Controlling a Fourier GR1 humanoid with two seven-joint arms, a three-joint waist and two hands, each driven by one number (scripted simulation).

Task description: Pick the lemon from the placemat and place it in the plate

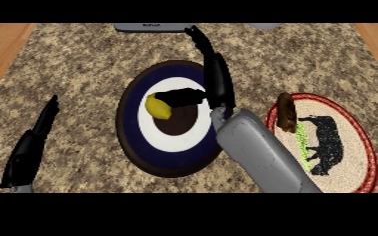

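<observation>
The lemon [158, 106] already lies in the plate [131, 125], just left of the plate's dark centre on the white ring, so the carrying part of the task looks done and what remains, as far as I can judge, is to let go and draw the arm back. The placemat [353, 145], round with a red rim and a black animal figure, sits near the counter's right edge, just beside the plate, and bears only a brown item [287, 113] at its upper left (what it is I cannot tell). The right hand [193, 96] reaches over the plate from the right, its fingers pointing up and only its thumb extended toward the lemon and touching its right side; whether the hand holds it or the thumb merely rests against it is not clear. The left hand [33, 145] rests near the counter's left edge, fingers straight and pointing up, holding nothing.
</observation>
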